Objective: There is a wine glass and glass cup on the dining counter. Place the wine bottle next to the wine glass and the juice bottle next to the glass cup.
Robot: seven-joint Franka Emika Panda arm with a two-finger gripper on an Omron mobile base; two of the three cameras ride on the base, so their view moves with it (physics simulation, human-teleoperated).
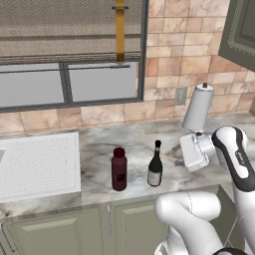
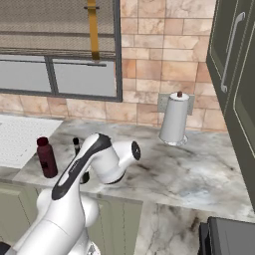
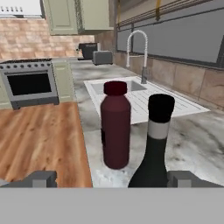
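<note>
Marble, grey-veined and pale, tops the kitchen table (image 1: 129, 144) where two bottles stand upright near its front edge. A stout dark red juice bottle (image 1: 119, 169) with a wide red cap sits just beside a slim, nearly black wine bottle (image 1: 155, 164) with a pale label; the two stand close together but apart, the juice bottle nearer the white ribbed drainer (image 1: 37, 164) at the table's left end. The white robot arm (image 1: 234, 159) reaches in low from the right end of the table, its tool (image 3: 111, 178) released, the two dark fingertips (image 3: 41, 178) spread wide and gripping nothing. From the hand camera the wine bottle's neck and black cap rise between the tips, nearer the right-hand one, with the juice bottle standing just beyond it. Whether either tip touches the wine bottle cannot be told. A white paper towel roll (image 1: 198, 107) stands on its holder toward the table's back edge, against the tan tiled wall (image 1: 179, 55). Behind the bottles in the hand view lie a sink with an arched chrome tap (image 3: 138, 52), a steel oven (image 3: 28, 83) and wood flooring (image 3: 39, 140).
</note>
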